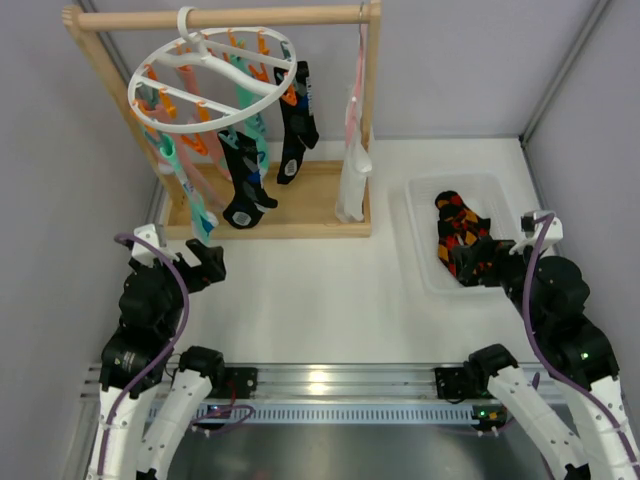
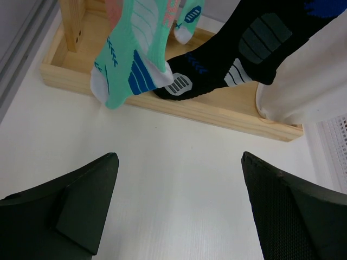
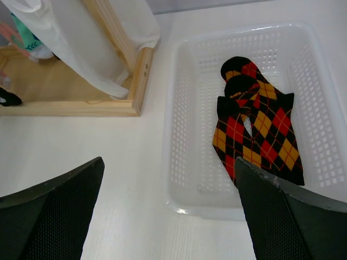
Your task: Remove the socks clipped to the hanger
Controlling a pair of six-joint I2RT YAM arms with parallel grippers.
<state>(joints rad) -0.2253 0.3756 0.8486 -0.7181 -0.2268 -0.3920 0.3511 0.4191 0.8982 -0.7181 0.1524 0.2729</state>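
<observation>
The socks hang clipped to the hanger on the wooden rack, just beyond the left hand, which is open and empty. The right hand, also open, hovers at the basket.

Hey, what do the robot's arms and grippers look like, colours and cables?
The left arm and right arm have black joints, white lower links and looping purple cables. The left gripper and right gripper are black, with broad wedge-shaped fingers.

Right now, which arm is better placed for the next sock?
Left. Its open end effector faces the hanging socks on the hanger; the right end effector hovers over the basket, farther away.
</observation>
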